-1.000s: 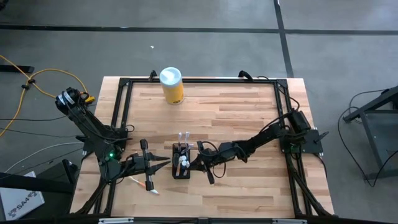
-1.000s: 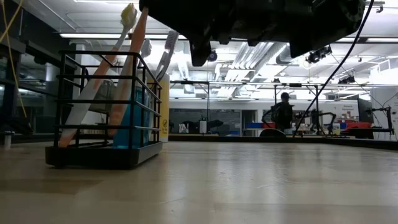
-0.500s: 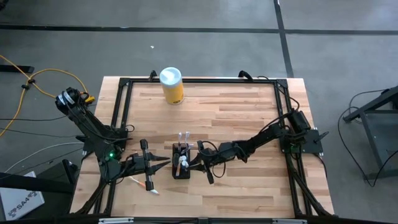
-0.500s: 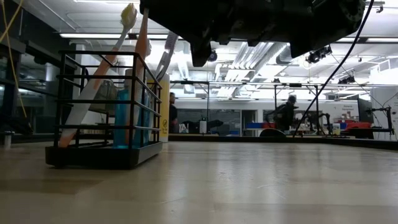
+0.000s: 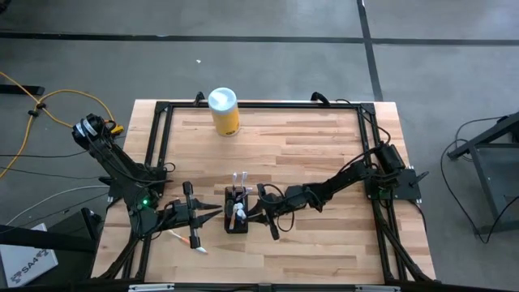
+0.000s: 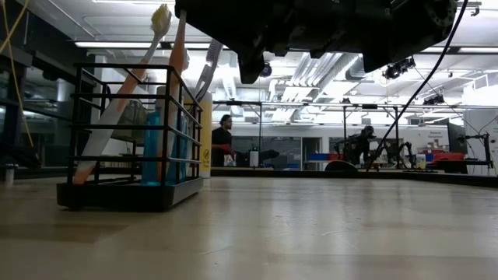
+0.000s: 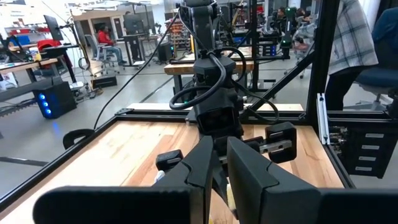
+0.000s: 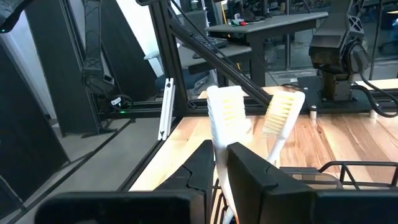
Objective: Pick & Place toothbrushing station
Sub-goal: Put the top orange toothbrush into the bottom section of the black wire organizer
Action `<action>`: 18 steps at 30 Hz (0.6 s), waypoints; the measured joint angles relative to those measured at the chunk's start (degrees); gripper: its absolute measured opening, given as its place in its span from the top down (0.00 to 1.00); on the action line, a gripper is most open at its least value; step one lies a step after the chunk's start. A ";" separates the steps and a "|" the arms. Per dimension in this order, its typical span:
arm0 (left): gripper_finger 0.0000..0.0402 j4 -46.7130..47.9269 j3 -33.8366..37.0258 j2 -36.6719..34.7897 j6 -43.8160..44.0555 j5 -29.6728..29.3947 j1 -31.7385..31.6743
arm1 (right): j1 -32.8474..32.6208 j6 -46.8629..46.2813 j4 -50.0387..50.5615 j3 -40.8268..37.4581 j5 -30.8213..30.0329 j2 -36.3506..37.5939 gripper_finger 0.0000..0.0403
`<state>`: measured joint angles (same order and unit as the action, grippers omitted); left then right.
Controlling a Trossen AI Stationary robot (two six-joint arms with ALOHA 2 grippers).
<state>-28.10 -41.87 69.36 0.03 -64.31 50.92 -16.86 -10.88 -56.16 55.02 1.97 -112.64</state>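
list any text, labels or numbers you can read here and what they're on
"SA": partly readable on the white sheet on the floor left of the table; the next character looks like a 4.
Yellow canister: a dark mark shows on its side in the low view, too small to read.
Toothbrushing station and its brushes: no readable text.

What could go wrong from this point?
1. The right gripper sits against the toothbrushing station, with a white toothbrush right at its tips. Pulling away could drag the brush or tip the station.
2. The left gripper points at the station's other side, so the arms might collide.
3. A loose toothbrush by the left arm could get swept.
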 joint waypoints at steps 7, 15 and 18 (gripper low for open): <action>0.90 0.00 0.00 0.00 -0.01 0.00 0.00 | 0.00 0.11 0.02 0.00 1.19 0.00 0.91; 0.90 0.00 0.00 0.00 -0.01 0.00 0.00 | 0.00 0.35 1.15 0.00 1.61 0.00 0.91; 0.90 0.01 0.00 0.00 -0.01 0.00 0.00 | 0.00 0.35 2.44 0.00 1.63 0.00 0.88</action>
<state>-28.09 -41.87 69.36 0.01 -64.31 50.92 -16.86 -10.52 -53.71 55.02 3.60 -112.64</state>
